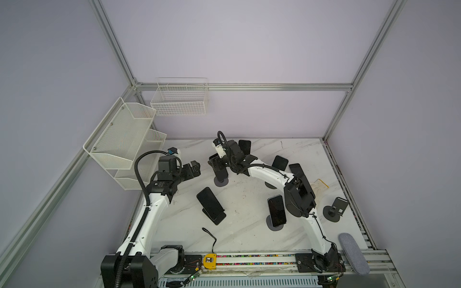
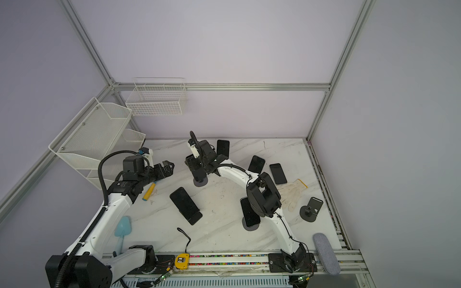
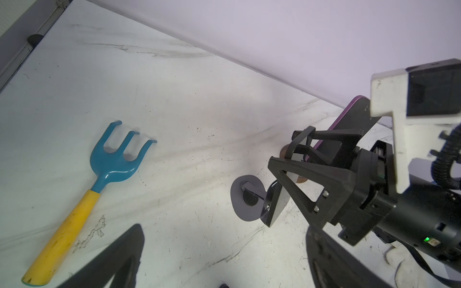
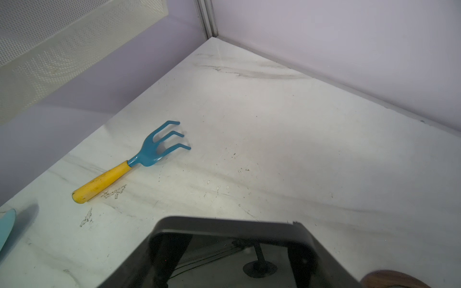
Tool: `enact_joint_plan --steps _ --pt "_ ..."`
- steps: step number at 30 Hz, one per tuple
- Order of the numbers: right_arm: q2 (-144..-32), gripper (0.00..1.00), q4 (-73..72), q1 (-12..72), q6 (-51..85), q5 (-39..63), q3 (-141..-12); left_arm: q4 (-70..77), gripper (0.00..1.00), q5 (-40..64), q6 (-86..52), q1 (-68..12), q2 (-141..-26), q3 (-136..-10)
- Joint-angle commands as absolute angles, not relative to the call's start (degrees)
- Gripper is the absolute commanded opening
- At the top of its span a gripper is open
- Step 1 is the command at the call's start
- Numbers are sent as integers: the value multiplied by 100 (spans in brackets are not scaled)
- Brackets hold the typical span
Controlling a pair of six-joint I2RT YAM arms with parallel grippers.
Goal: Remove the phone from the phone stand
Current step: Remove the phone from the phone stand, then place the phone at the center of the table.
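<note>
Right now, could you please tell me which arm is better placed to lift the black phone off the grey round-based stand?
Right: the right pincer appears clamped across the black phone at the grey round-based stand, while the left pincer hangs open and empty, apart.

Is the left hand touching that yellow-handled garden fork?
Apart. The left wrist view shows the whole garden fork lying on the table, clear of the open left hand.
</note>
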State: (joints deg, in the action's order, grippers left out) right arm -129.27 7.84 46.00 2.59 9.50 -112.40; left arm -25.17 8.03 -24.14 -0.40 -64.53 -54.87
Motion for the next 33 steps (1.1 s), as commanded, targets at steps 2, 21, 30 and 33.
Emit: enact_joint_plan --steps 2,21,30,33 --pt "-12292 62 283 4578 390 1050 -11171 -2339 100 934 -2537 -40 -6336 -6092" --pt "-10699 61 601 4639 167 985 -9194 -2127 100 1351 -2746 -47 -6462 -6113" --pt "-10553 60 872 4806 104 987 -8534 -2021 100 1353 -3074 -94 -6719 -6208" --pt "-10638 60 1097 4919 -10 938 -8491 -1969 100 1270 -3137 -96 -6747 -6178"
